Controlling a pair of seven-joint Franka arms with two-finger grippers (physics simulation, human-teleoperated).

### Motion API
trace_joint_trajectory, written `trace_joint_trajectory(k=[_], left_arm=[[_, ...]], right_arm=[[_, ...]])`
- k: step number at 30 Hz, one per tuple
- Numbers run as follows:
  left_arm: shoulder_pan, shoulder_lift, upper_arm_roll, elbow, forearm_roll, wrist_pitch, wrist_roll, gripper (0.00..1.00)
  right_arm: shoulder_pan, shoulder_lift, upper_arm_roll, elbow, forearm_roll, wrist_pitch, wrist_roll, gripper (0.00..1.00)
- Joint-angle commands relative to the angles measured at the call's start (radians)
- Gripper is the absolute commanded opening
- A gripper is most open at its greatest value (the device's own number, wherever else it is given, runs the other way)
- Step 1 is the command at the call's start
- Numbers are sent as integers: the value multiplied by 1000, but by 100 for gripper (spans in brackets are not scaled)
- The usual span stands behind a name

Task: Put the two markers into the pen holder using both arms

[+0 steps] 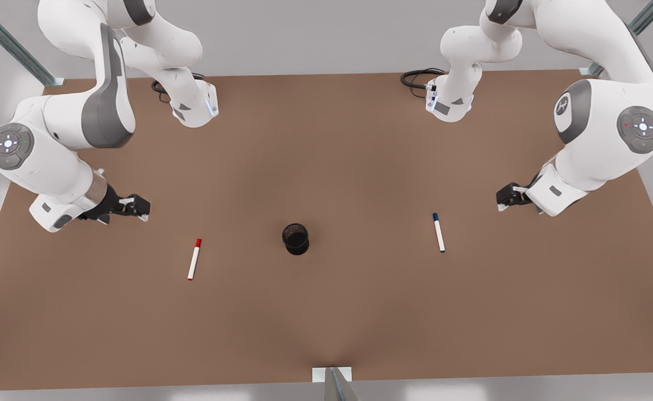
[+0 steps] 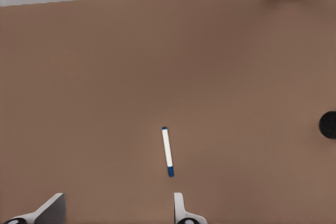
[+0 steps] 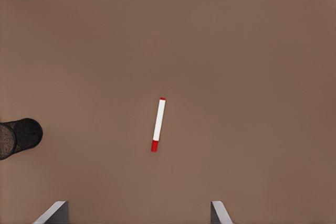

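Brown table (image 1: pixel 326 312): pen holder (image 1: pixel 296 238) centre, both markers flat; your left gripper (image 1: pixel 511 196) spread near blue marker (image 1: pixel 438 232), right gripper (image 1: pixel 131 208) spread near red marker (image 1: pixel 194 259); next, descend and pinch

The table (image 1: pixel 326 167) is a plain, even brown. The red-capped marker (image 1: pixel 194 259) has a white barrel with a red cap and a red end. The blue-capped marker (image 1: pixel 438 233) has a white barrel and a dark blue cap. The pen holder (image 1: pixel 296 238) is black with a fine mesh pattern. Both arms are white with grey joint sections. The left gripper (image 1: pixel 505 199) and the right gripper (image 1: pixel 137 209) are black with white fingertips.
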Motion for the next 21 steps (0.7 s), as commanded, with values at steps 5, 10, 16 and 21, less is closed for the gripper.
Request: trace_joint_trajectory(k=[5,10,16,21], left_arm=[[-61,136,-13,0,0,151,-292,100],[-94,222,-13,-240,-5,510,-519,100],[-74,216,2,-522,-15,822,-564,100],[-60,266,9,-577,-9,892,-552,100]], right_arm=[[4,1,8,-4,-5,42,37,100],[13,32,55,-11,-22,87,74,100],[21,224,72,-9,-24,265,179,100],[13,325,77,-138,-16,479,242,100]])
